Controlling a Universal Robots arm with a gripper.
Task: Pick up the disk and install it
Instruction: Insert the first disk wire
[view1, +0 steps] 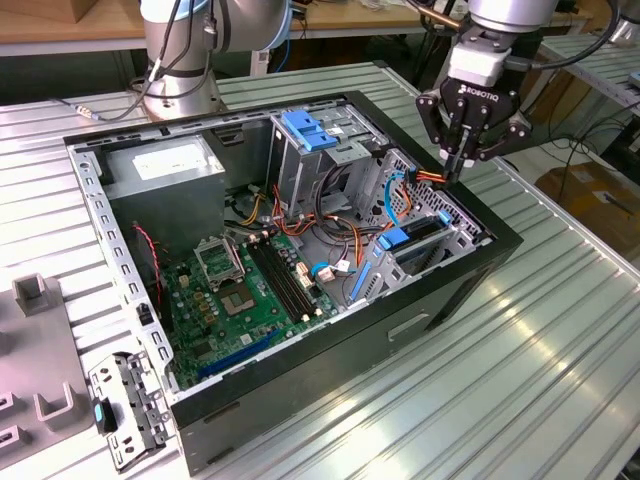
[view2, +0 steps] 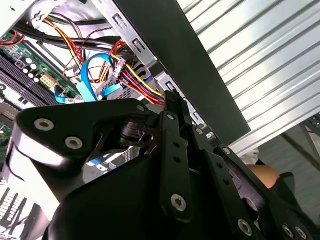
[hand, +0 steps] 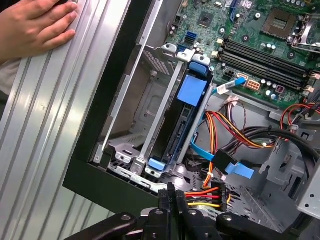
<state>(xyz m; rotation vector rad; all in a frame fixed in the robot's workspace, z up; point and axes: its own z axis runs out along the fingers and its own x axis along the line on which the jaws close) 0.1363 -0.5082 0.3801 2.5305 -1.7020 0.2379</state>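
The disk (hand: 191, 91), in its blue carrier, stands on edge inside a slot of the grey drive cage (hand: 150, 80) at the case's corner; in the exterior view the disk (view1: 410, 240) lies low in the cage at the exterior view's right. My gripper (view1: 455, 172) hangs just above the case's rim beside that cage, fingers closed on the red and yellow power wires near their connector. In both wrist views the gripper tips (hand: 170, 194) (view2: 172, 100) pinch wires of a bundle of red, yellow and black power wires (hand: 206, 196), apart from the disk.
The open black case (view1: 330, 340) holds a green motherboard (view1: 250, 290), a grey power-supply box (view1: 165, 165) and an upper cage with a blue latch (view1: 310, 130). A person's hand (hand: 35, 25) rests on the ribbed table beside the case. A loose metal bracket (view1: 125, 405) lies at the front left.
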